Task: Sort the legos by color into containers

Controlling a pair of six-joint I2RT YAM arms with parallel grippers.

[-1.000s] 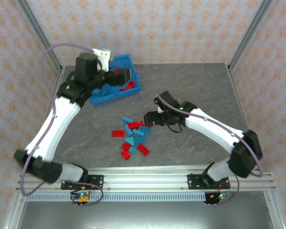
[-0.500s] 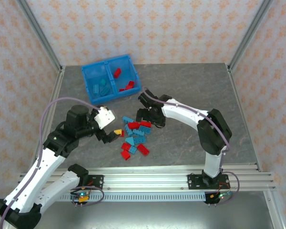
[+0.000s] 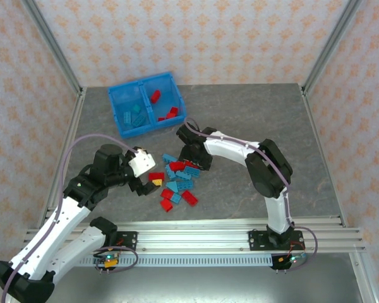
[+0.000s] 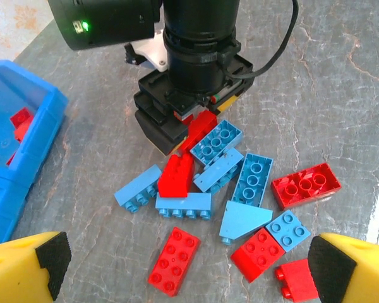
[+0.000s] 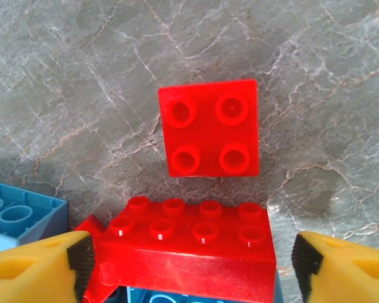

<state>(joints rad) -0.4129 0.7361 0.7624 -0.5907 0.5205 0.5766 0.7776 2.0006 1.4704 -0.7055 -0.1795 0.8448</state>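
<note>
Since a second ago the left gripper (image 3: 149, 182) has left the translucent blue rectangular plastic bin (image 3: 118, 101) at the upper left of the top view. It has come down to the left edge of the pile of red and light blue studded plastic bricks (image 3: 177, 183) in the middle of the frame. Over the last half second it has slid only slightly toward the bottom edge. The right arm has folded its elbow in toward the centre, and the right gripper (image 3: 188, 156) has shifted a little leftward, at the upper edge of the pile. The pile looks unchanged, and so does the bin: light blue bricks in its left compartment, red ones in its right.

In the left wrist view the left gripper (image 4: 188, 270) has its yellow fingers (image 4: 25, 265) spread wide in the bottom corners, holding nothing. The bricks lie on the table between and beyond them. The black right gripper (image 4: 184, 126) stands at the top centre over the far side of the pile.

In the right wrist view the right gripper (image 5: 192, 271) also has its fingers (image 5: 35, 268) apart. A red eight-stud brick (image 5: 189, 243) sits between them at the bottom centre. The left pad is just beside the brick's end, though I cannot tell if it touches; a clear gap remains on the right. A red four-stud square brick (image 5: 211, 129) lies flat on the grey marbled tabletop (image 5: 82, 76) just beyond, apart from the longer brick.
</note>
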